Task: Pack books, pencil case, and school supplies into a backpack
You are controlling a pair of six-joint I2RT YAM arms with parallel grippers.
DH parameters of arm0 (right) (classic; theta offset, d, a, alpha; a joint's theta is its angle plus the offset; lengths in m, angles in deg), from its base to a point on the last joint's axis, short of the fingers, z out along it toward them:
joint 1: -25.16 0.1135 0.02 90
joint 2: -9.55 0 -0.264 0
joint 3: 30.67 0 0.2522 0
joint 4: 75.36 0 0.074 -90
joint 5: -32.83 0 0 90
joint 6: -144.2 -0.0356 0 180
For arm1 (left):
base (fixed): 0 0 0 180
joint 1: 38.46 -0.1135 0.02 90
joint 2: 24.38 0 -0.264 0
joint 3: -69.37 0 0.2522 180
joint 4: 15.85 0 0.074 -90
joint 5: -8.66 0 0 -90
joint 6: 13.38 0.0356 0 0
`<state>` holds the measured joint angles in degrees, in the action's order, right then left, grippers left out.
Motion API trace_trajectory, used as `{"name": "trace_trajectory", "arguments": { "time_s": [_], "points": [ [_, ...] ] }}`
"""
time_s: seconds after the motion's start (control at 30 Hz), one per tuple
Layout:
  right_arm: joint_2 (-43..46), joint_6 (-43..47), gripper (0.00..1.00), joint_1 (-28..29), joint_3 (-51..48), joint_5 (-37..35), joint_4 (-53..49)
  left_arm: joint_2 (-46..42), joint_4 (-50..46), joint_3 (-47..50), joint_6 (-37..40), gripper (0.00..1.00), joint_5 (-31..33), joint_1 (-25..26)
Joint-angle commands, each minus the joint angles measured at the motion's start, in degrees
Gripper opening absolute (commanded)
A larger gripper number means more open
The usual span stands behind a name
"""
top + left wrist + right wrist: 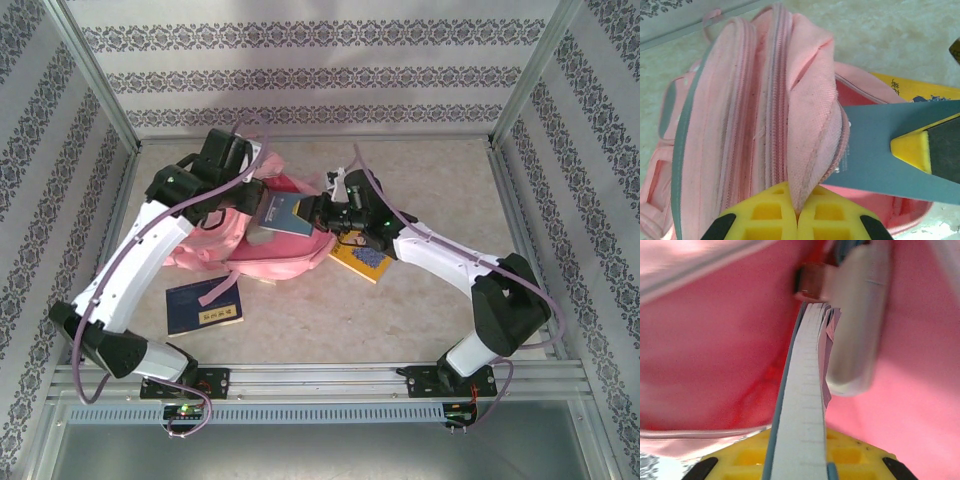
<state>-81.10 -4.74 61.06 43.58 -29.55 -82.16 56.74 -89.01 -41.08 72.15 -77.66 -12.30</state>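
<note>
From above, the pink backpack (215,245) lies on the counter (400,320), left of centre, with both arms reaching in over it from either side. A teal book (285,213) is held at the bag's mouth. A yellow book (362,262) lies on the counter just right of the bag, partly under the right arm. A navy book (204,305) with a yellow label lies nearer the bases, just below the bag's lower edge.

The left wrist camera gives the detail of the grip. The left claw (797,207) has its yellow pads pressed together on a fold of pink fabric beside the zip, pinching the rim of the opening so that it stands up. The teal book enters this opening from the right, and a yellow pad and dark finger of the other arm lie on its cover. A corner of the yellow book shows beyond it.

The right wrist camera looks along the book into the bag. The right claw (800,462) is closed on the teal book, which is seen edge-on with its pages showing between the yellow pads. The book's far end is well inside the pink lining. Just to its right, inside the backpack, lies the pale grey-green pencil case (860,325), blurred but close against the pages.
</note>
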Motion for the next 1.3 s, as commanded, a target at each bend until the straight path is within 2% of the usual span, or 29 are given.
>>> {"name": "trace_trajectory", "arguments": {
  "time_s": [0.0, 0.27, 0.53, 0.77, 1.1, 1.2, 1.27],
  "points": [
    [-1.1, 2.7, 0.0, 1.2, -1.0, -2.3, 0.1, -3.2, 1.5, -1.7, 1.1, 0.0, 1.7, -1.0],
    [0.0, -1.9, 0.0, 3.5, 1.9, -2.4, 2.8, -6.0, 5.0, 1.7, 0.3, 0.0, -2.6, -2.5],
    [-2.4, -8.9, 0.0, 5.9, 9.0, -5.4, 2.1, -6.8, 5.9, 2.1, -0.6, 0.0, -2.9, -3.6],
    [-12.6, -16.0, 0.0, 8.9, 16.3, -2.8, 9.6, -6.9, 7.1, 1.3, -2.8, 0.0, -6.8, -5.0],
    [-32.2, -17.7, 0.0, 14.5, 33.1, -5.4, 11.7, -3.4, 7.7, -4.3, -5.0, 0.0, -11.3, -5.9],
    [-38.5, -15.6, 0.23, 15.9, 40.3, -7.6, 8.6, -2.7, 8.4, -4.3, -5.4, 0.0, -12.1, -6.5],
    [-42.0, -13.6, 0.44, 16.3, 44.9, -9.1, 6.3, -2.4, 8.6, -4.0, -5.9, 0.0, -12.8, -7.5]
  ]
}}
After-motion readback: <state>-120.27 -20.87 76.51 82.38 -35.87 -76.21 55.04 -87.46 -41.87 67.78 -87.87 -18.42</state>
